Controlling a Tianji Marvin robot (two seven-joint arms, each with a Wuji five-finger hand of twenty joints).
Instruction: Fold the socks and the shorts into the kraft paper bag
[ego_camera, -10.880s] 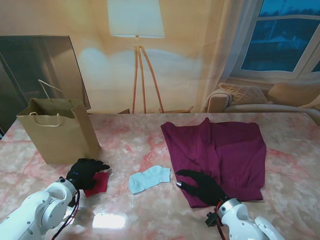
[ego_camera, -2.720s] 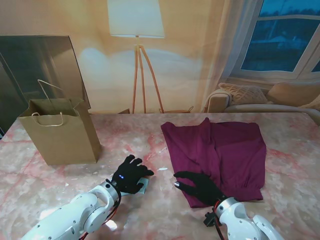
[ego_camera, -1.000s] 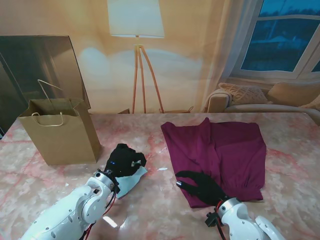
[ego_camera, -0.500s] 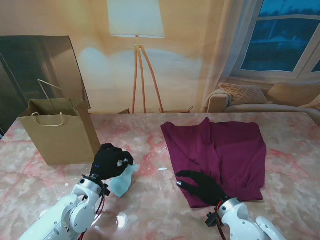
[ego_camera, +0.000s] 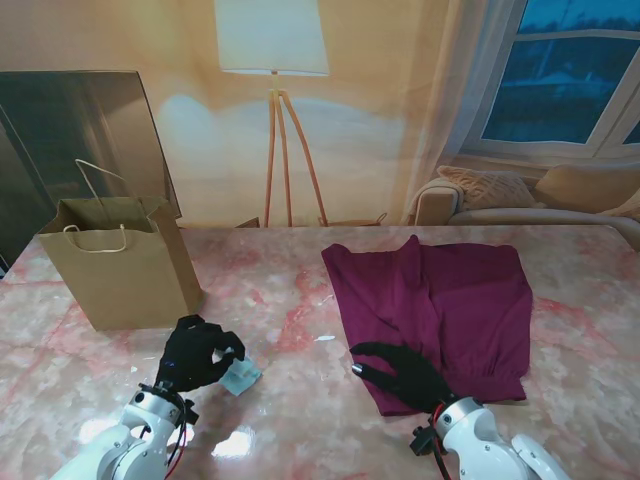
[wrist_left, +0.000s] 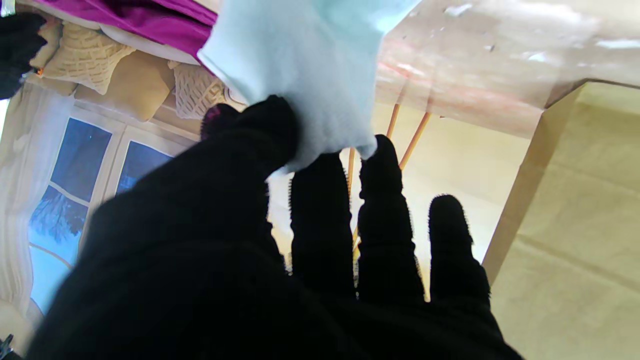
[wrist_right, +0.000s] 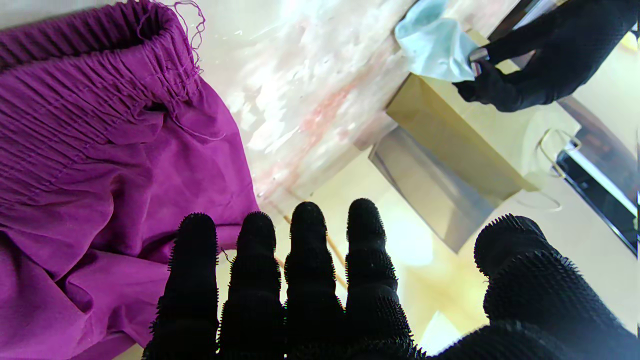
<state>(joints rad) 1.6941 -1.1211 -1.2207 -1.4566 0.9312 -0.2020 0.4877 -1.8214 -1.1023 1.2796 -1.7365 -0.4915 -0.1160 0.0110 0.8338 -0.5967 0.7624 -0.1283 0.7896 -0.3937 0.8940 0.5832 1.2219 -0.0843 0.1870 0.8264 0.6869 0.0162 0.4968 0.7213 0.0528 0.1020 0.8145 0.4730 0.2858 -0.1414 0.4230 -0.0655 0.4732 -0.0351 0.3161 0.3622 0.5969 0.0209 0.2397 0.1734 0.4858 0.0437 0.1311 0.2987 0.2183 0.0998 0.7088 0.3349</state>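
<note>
Light blue sock (ego_camera: 241, 375) pinched between thumb and fingers of left hand (ego_camera: 196, 354), near the front of the marble table (ego_camera: 290, 420), just in front of the upright kraft paper bag (ego_camera: 120, 265). Purple shorts (ego_camera: 440, 295) spread flat to the right, well apart from bag. Right hand (ego_camera: 402, 374) hovering over shorts' near edge, fingers spread, gripping nothing.

We see warm, soft light from the lamp (ego_camera: 272, 37). Glare whitens the table (ego_camera: 230, 443); both wrist views blur close up.

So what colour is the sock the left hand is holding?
Pale blue. The sock, pinched by the left hand, shows best in the left wrist view.
</note>
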